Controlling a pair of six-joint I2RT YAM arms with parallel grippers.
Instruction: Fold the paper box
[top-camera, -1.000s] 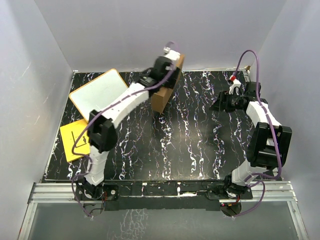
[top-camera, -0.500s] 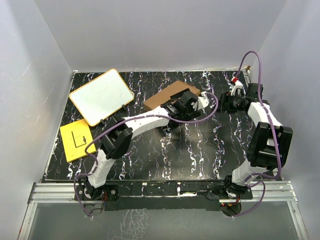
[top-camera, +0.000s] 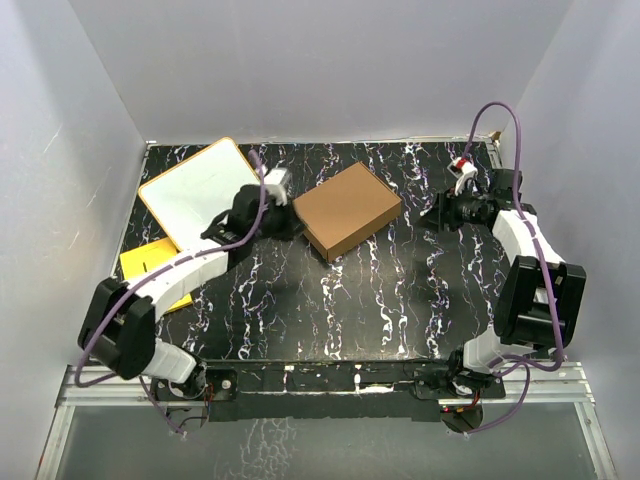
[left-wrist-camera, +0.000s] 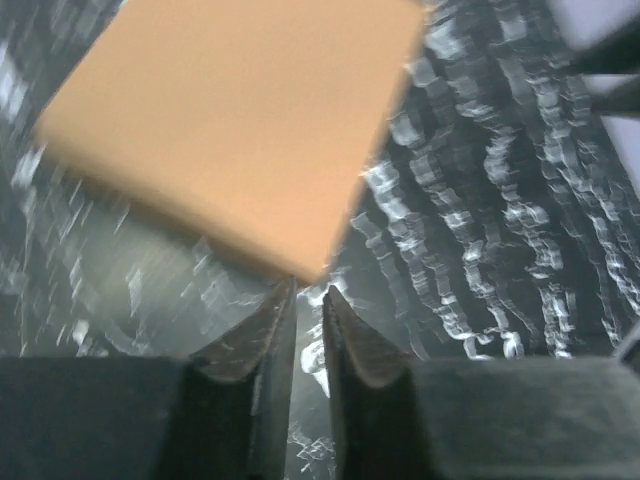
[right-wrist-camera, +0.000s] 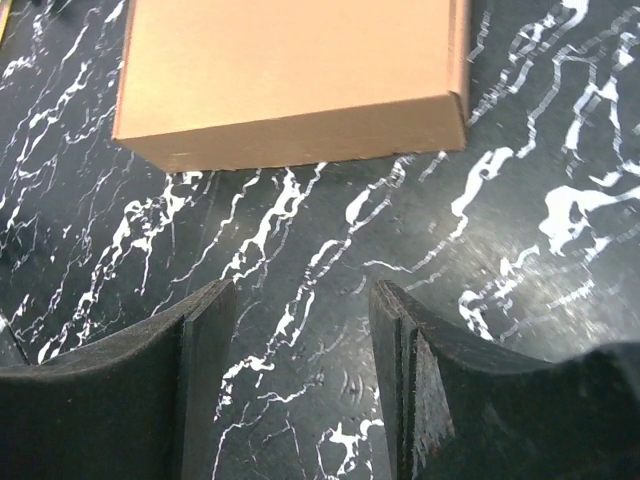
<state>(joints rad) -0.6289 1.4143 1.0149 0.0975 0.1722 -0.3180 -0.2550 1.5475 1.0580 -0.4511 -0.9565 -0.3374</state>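
Black marbled worktop (top-camera: 380, 300) now bears the paper box (top-camera: 348, 210) lying closed at far centre, released by the left pincer (left-wrist-camera: 308, 292), nearly shut and empty; right pincer (right-wrist-camera: 300, 295) gapes open. Folding looks finished.

I count one paper box (top-camera: 348, 211), at the upper middle of the overhead frame. One white board (top-camera: 195, 190) sits at upper left, with one yellow sheet (top-camera: 140, 266) below it. I have two grippers: left gripper (left-wrist-camera: 308, 290) and right gripper (right-wrist-camera: 300, 290). One table (top-camera: 380, 290).
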